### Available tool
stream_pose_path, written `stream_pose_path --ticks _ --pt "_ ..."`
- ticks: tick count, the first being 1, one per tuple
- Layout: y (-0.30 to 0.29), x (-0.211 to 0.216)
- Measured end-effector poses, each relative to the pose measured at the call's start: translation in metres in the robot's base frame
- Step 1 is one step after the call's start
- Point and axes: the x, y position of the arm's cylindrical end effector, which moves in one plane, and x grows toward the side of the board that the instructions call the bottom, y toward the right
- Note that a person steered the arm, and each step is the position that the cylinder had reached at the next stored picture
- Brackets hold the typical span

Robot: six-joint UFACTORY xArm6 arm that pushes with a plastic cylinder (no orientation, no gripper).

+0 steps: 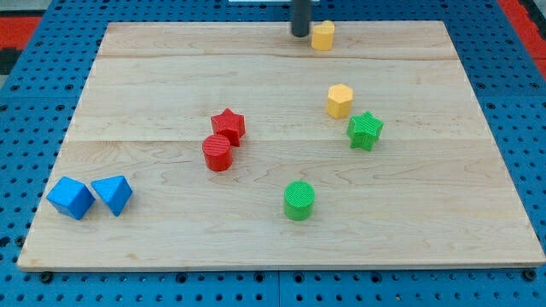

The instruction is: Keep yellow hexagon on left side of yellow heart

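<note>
The yellow hexagon [339, 101] lies right of the board's middle, in the upper half. The yellow heart [322, 36] lies near the board's top edge, above the hexagon and slightly to its left. My tip [300, 34] stands just left of the yellow heart, very close to it or touching it; I cannot tell which. The tip is well above the hexagon.
A green star [365, 130] sits just below right of the hexagon. A red star [229, 125] and red cylinder [218, 153] touch near the middle. A green cylinder [299, 200] lies lower. Two blue blocks [71, 198] [113, 194] lie at the lower left.
</note>
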Motion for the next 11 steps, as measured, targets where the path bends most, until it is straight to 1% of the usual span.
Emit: stream_pose_path --ticks 1,2,3,4,5,6,7,8,9,10,11 --pt "0.057 0.001" --pt "0.042 0.008" --pt "0.033 0.074" --pt "0.006 0.093" --pt "-0.036 0.107" --pt "-0.044 0.147" --pt "-0.032 0.177" --pt "-0.004 0.197" --pt "0.017 0.178" --pt "0.017 0.139" --pt "0.028 0.112"
